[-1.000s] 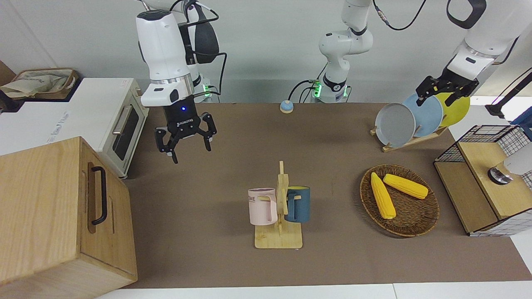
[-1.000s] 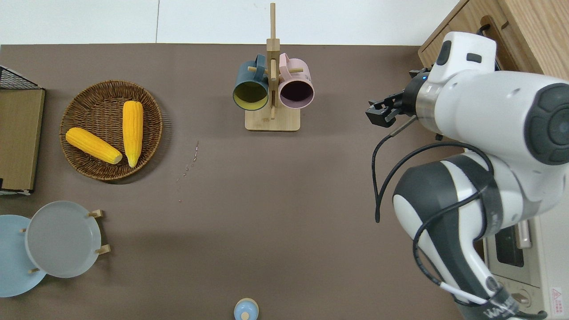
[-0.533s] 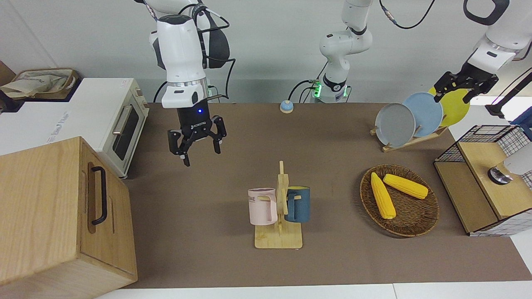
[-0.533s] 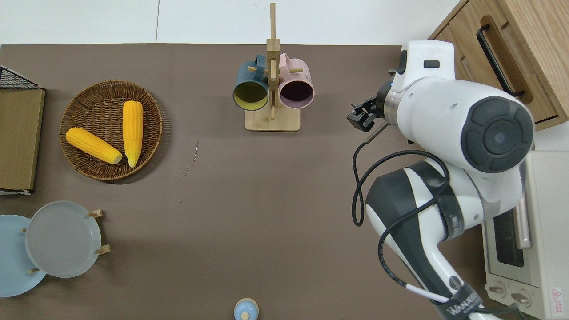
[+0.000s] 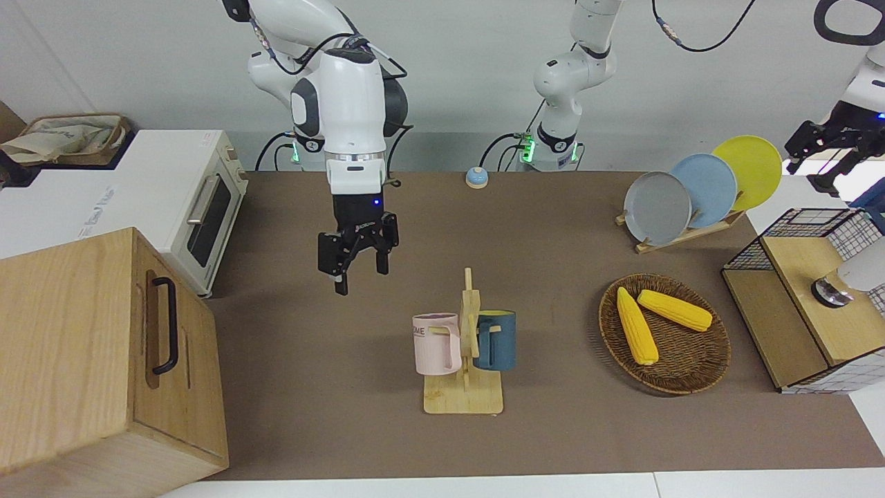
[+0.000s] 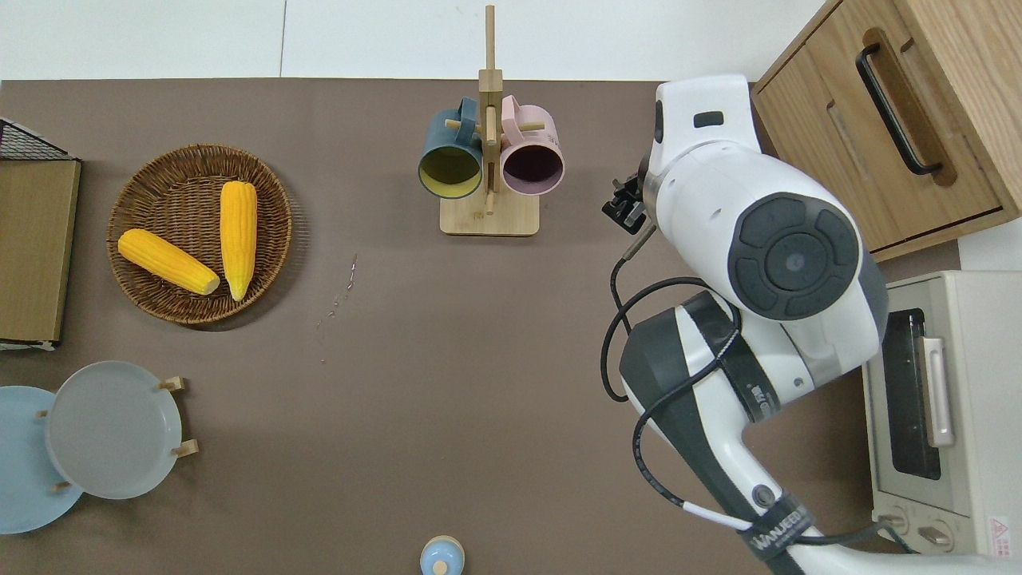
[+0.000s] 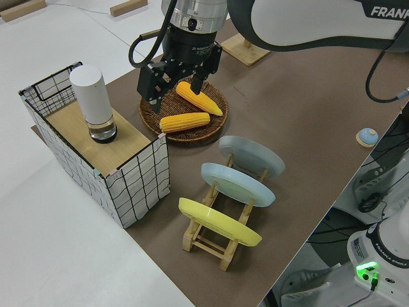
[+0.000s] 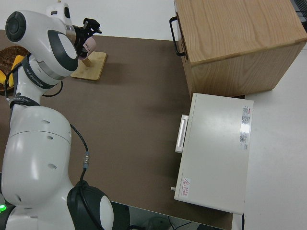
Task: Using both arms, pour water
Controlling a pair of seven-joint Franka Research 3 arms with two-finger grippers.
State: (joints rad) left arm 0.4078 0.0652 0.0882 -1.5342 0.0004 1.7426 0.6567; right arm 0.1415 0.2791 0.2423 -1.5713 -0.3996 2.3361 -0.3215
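My right arm (image 5: 349, 104) holds its gripper (image 5: 358, 266) open and empty over the brown mat, beside a wooden mug rack (image 6: 489, 216). A pink mug (image 5: 437, 344) and a blue mug (image 5: 496, 339) hang on that rack. The overhead view shows the right gripper (image 6: 625, 216) only as a tip under the arm, close to the pink mug (image 6: 532, 164). My left arm (image 5: 871, 76) carries its gripper (image 5: 823, 149) open and empty, high at its own end of the table and outside the overhead view. A white cylindrical bottle (image 7: 92, 102) stands on the wire crate's shelf. No water is visible.
A toaster oven (image 5: 173, 200) and a wooden cabinet (image 5: 104, 353) stand at the right arm's end. A wicker basket (image 5: 681, 377) holds two corn cobs. A rack with three plates (image 5: 691, 190), a small bell (image 5: 476, 178) and the wire crate (image 5: 809, 228) are also on the table.
The right gripper moved from near the oven toward the mug rack and turned. The left gripper moved off the plates toward its own end of the table.
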